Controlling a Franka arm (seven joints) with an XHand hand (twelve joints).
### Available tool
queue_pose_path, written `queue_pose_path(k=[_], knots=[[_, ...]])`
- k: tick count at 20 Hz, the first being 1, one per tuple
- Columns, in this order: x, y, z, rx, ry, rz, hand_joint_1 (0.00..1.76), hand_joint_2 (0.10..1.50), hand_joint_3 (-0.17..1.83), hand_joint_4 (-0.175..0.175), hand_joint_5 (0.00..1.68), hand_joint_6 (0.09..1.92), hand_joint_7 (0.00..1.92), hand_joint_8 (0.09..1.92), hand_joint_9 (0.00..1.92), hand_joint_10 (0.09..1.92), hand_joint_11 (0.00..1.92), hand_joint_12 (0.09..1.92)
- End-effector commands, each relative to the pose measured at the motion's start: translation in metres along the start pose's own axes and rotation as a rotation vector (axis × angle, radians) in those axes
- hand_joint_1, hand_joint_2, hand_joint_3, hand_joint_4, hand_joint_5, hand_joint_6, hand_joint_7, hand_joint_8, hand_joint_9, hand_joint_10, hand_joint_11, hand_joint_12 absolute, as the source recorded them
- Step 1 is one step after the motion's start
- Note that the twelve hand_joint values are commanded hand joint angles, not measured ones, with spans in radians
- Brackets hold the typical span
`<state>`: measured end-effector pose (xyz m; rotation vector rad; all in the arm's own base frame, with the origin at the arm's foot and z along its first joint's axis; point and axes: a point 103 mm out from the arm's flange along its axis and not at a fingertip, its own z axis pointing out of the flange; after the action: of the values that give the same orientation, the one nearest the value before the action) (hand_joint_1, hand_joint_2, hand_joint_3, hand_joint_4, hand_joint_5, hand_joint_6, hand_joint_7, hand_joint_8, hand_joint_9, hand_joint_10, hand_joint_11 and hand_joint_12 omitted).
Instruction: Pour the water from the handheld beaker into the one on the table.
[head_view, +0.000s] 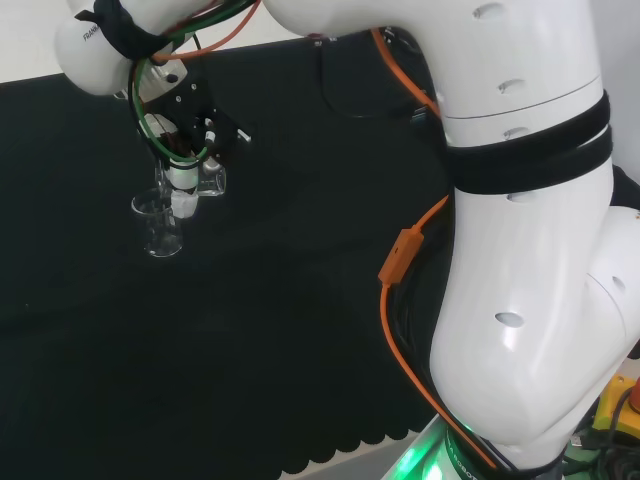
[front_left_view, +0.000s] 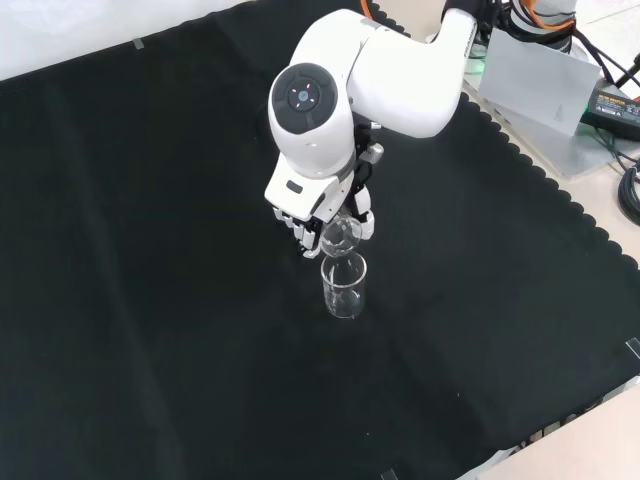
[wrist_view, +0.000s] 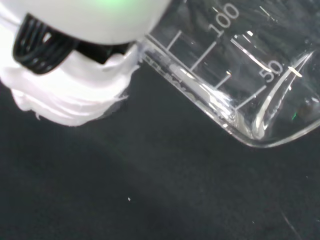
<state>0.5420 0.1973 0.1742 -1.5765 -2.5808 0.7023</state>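
Close against the wrist camera lay the handheld beaker, clear glass with printed graduation marks, tipped well over on its side above the black cloth. On the table in the front view, the standing beaker sat upright; just above it the robot hand had its fingers curled round the tilted handheld beaker, whose mouth hung over the standing beaker's rim. Water level: could not tell.

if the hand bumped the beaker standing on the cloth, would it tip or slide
The standing beaker looks taller than wide and apparently near empty, so a knock near its rim would probably tip it. The black cloth likely resists sliding. It appears to be clear glass, so fragile. The hand holds the tilted beaker just above.
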Motion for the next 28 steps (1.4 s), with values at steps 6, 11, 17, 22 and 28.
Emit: queue_pose_path(k=[6,11,17,22,28], knots=[[-0.003,-0.002,-0.006,0.035,-0.044,0.023,1.21,0.56,0.76,-0.102,1.39,0.51,1.68,0.58,1.62,0.47,1.44,0.75],[-0.001,-0.003,-0.007,0.058,-0.063,0.021,1.21,0.56,0.76,-0.100,1.39,0.52,1.68,0.58,1.62,0.47,1.44,0.75],[0.003,-0.002,-0.011,0.072,-0.078,0.019,1.21,0.56,0.77,-0.099,1.38,0.52,1.68,0.58,1.62,0.47,1.44,0.75],[0.005,-0.002,-0.012,0.085,-0.088,0.022,1.21,0.56,0.77,-0.096,1.38,0.52,1.68,0.59,1.61,0.48,1.44,0.75],[0.011,0.001,-0.015,0.102,-0.089,0.023,1.20,0.55,0.78,-0.075,1.37,0.56,1.67,0.61,1.60,0.50,1.43,0.76]])
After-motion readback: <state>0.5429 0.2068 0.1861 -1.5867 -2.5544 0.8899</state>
